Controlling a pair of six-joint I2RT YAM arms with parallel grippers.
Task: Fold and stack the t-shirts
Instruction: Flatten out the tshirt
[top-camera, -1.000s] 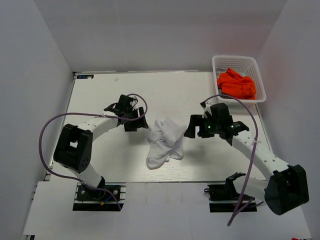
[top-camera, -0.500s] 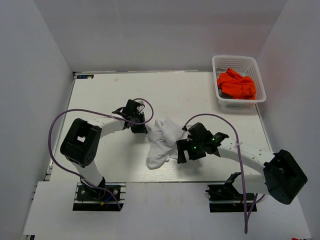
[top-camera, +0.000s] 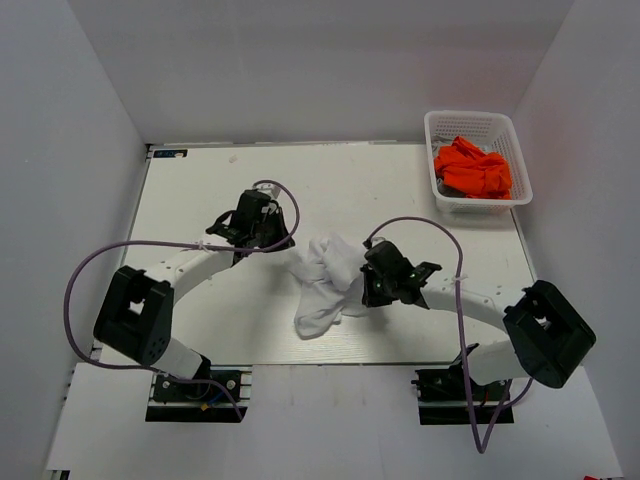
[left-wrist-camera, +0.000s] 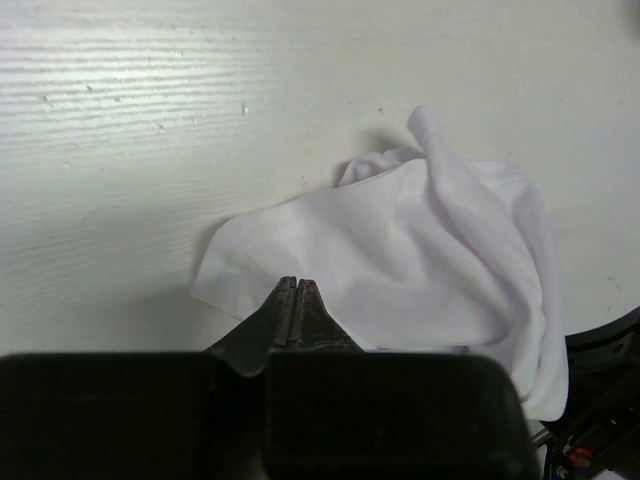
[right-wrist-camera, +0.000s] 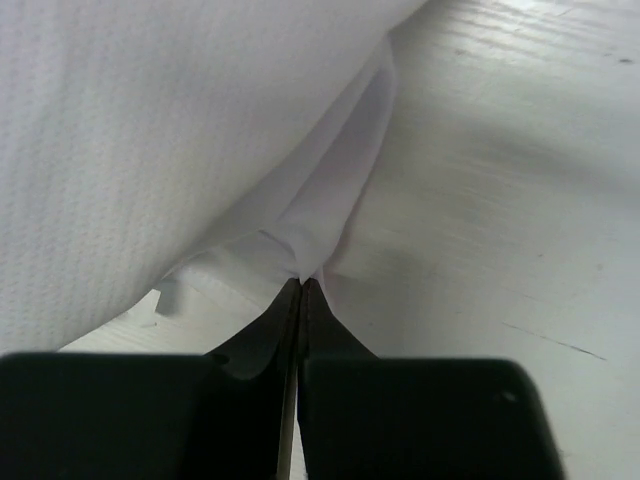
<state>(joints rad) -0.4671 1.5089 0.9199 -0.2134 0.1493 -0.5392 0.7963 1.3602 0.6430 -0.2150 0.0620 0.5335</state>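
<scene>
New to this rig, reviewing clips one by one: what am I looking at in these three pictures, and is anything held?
A left arm and a right arm are bolted at the near edge of a white table. The wide picture looks down from above and behind them; the other two come from a camera on each wrist, looking past its own fingers. A crumpled white t-shirt lies between the arms. An orange t-shirt sits in a white basket at the far right corner. The right gripper is shut, pinching a fold of the white t-shirt. The left gripper is shut too, but holding nothing.
</scene>
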